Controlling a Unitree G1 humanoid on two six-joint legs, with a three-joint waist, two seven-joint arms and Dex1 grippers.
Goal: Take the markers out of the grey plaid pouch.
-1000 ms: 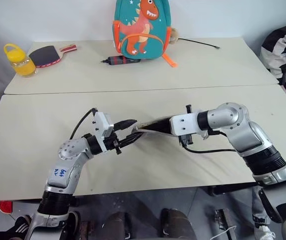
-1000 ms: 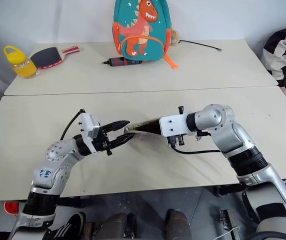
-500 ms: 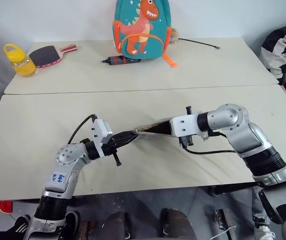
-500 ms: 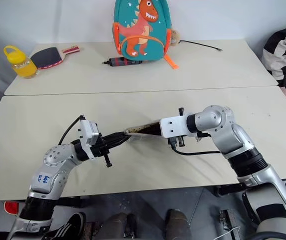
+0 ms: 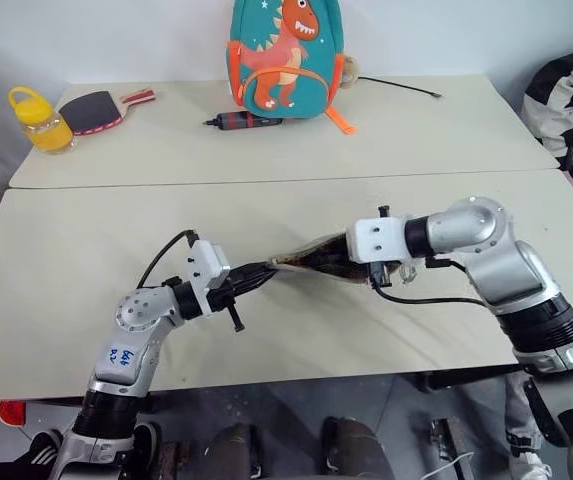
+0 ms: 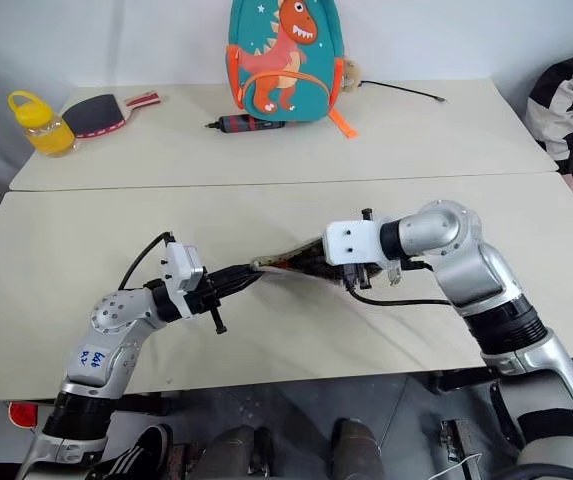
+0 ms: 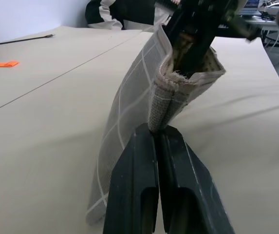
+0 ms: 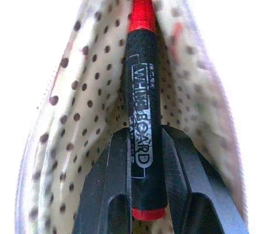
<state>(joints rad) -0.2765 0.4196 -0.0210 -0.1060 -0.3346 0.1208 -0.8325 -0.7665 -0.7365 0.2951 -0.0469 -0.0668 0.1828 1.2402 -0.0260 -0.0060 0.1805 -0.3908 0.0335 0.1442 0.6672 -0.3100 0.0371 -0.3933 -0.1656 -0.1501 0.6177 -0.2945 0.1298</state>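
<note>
Tension matters now: left fingers (image 7: 159, 146) pinch the grey plaid pouch (image 5: 316, 262) end above the worktop (image 5: 66, 250), right fingers (image 8: 129, 161) inside its mouth clamp a marker (image 8: 141, 112); withdraw straight, pouch kept taut.

Grey plaid pouch (image 5: 311, 262) stretched between left fingers (image 5: 256, 274) and right gripper (image 5: 358, 268) — apparently off the table (image 5: 56, 270).

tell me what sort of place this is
Probably a lab or test room set up for robot trials: plain beige tables pushed together against a bare wall, with props like a dinosaur backpack, a table tennis paddle and a yellow bottle.
</note>
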